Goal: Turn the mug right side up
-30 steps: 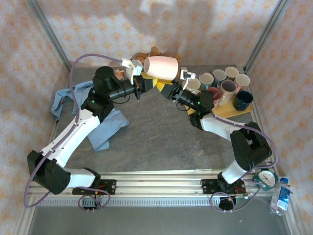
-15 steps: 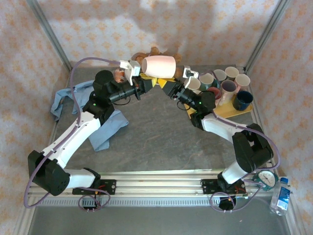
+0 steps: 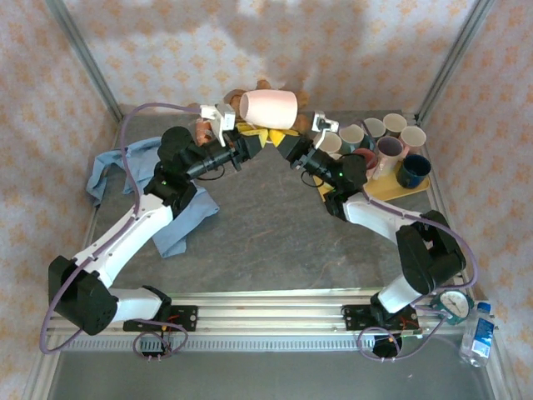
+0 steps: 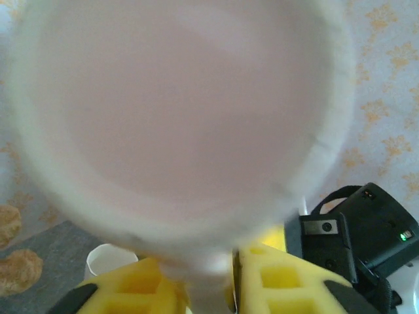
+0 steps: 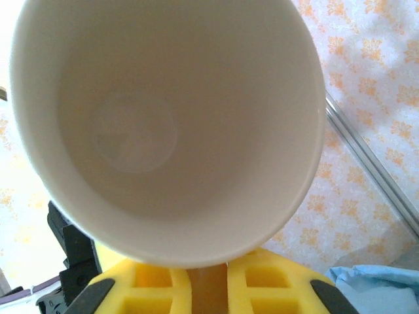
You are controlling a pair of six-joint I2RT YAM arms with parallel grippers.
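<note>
The right jaws are closed on the mug (image 3: 271,108): in the right wrist view their yellow pads (image 5: 275,288) press from both sides on a narrow strip running down from the mug's lower edge, with no gap showing. The left jaws stand with their pads (image 4: 281,288) on either side of a similar pale strip below the mug's base, but the blur hides whether they clamp it or stand just clear. The pink mug hangs in the air above the far part of the bench (image 3: 266,242), lying on its side between the two arms, base toward the left arm, open mouth toward the right. Further right, other mugs (image 3: 379,137) stand on a yellow tray (image 3: 391,185); a blue cloth (image 3: 179,221) lies on the left.
</note>
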